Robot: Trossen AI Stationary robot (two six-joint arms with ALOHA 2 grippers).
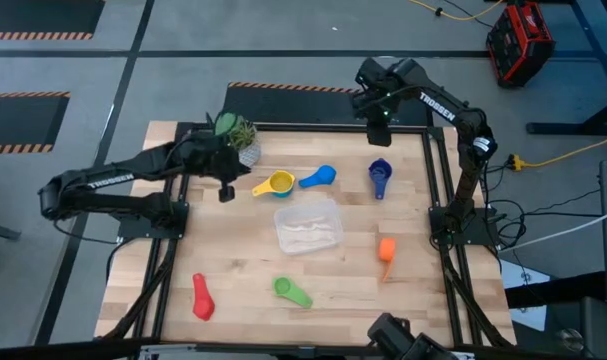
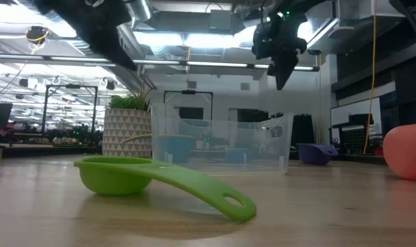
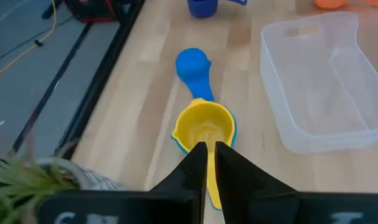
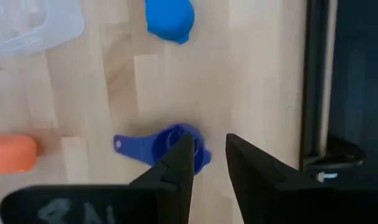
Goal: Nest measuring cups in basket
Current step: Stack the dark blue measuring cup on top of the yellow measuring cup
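Note:
The clear basket (image 1: 308, 227) stands mid-table, upright on its base. Around it lie the cups: yellow (image 1: 276, 184), light blue (image 1: 320, 178), dark blue (image 1: 380, 179), orange (image 1: 386, 249), green (image 1: 291, 291) and red (image 1: 202, 297). The yellow cup (image 3: 204, 127) sits open side up against the light blue cup's handle (image 3: 201, 93), with a blue edge showing under its rim. My left gripper (image 1: 226, 190) (image 3: 207, 163) hangs shut in the air, left of the yellow cup. My right gripper (image 1: 378, 112) (image 4: 208, 163) stands open high above the dark blue cup (image 4: 170, 144), pointing down.
A potted green plant (image 1: 238, 135) stands at the table's far left, close to my left arm. The black frame rails (image 1: 445, 180) run along the table's sides. In the low view the green cup (image 2: 160, 180) lies nearest, in front of the basket (image 2: 221, 143).

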